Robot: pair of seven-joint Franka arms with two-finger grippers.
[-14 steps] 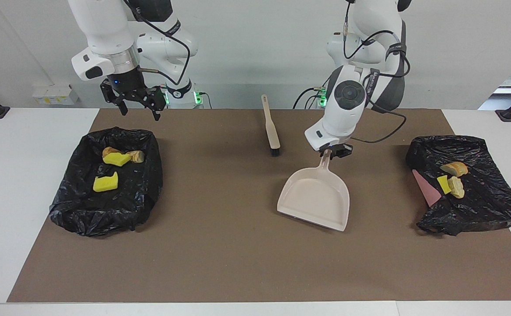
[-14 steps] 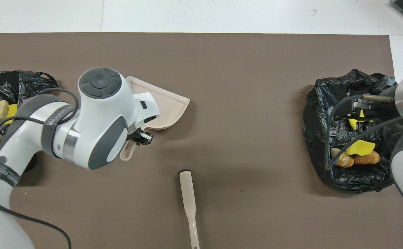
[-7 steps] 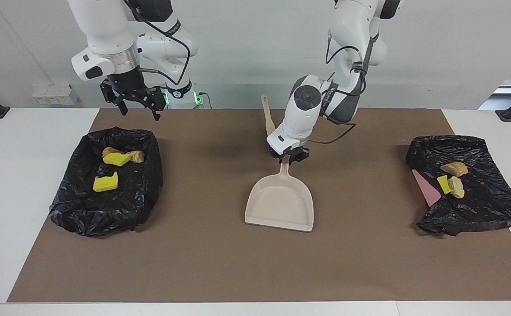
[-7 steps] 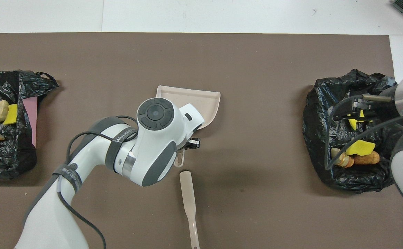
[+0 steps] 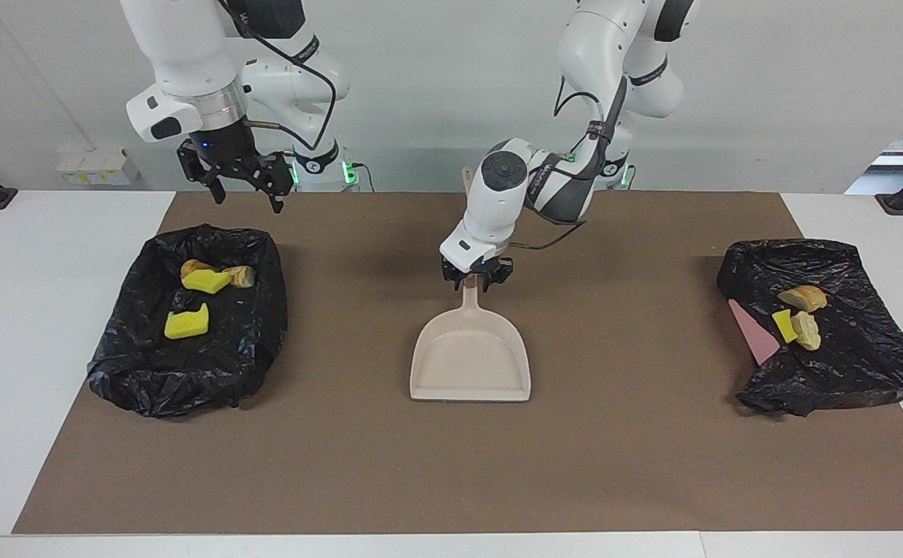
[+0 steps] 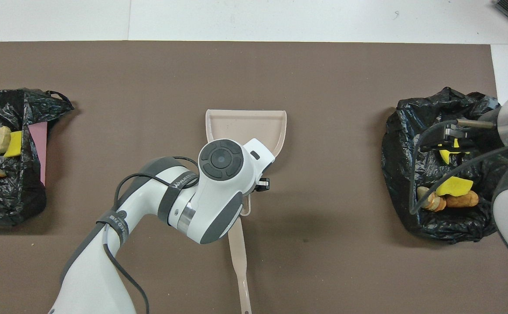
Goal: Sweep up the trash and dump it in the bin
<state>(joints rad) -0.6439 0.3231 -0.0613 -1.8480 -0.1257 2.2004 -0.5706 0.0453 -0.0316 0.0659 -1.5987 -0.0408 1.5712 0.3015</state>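
The left claw (image 5: 476, 280) sat at the beige dustpan (image 5: 470, 358)'s handle at mid-table; whether it gripped I cannot tell. The right claw (image 5: 243, 180) hung open over one black bag (image 5: 187, 325), waiting. The trash (image 5: 195, 298) lay in both bags (image 5: 823, 329).

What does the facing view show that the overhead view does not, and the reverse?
Facing only: the left gripper at the handle of the dustpan, which the wrist covers from above; the right gripper plainly open, waiting above the bin at the right arm's end.
Overhead only: most of the brush, nearer to the robots than the dustpan.
Both: the dustpan, that bin, the bin at the left arm's end, trash in each.
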